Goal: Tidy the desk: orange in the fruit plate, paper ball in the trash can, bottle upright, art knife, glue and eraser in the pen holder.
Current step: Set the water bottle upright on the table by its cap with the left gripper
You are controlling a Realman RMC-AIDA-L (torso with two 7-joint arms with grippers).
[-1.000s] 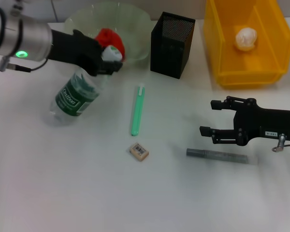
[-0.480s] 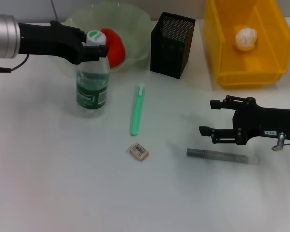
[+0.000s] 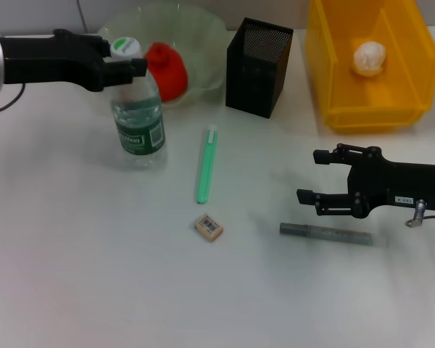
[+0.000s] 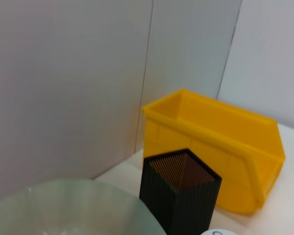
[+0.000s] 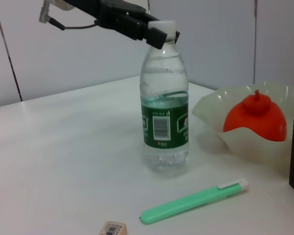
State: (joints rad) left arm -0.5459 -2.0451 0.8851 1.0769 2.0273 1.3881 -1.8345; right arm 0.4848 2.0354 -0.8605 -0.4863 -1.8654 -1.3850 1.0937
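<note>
The bottle stands upright on the white worktop, just in front of the fruit plate, its white and green cap at the top and its green label around the middle. The left claw sits at the cap, one finger on each side of the neck; from the right wrist view the fingers look close against the cap, and they grip it. The orange lies inside the fruit plate, at the far left of the worktop. Beside the plate stands the black mesh pen holder, and beyond that the yellow trash can with a paper ball lying in it. A green pen-shaped tool lies flat in the middle of the worktop, near the bottle and apart from it. The eraser lies just in front of the green tool's near end, not touching it. A grey stick lies flat to the right. The right claw hangs just above and behind the grey stick with its fingers spread wide, holding nothing.
</note>
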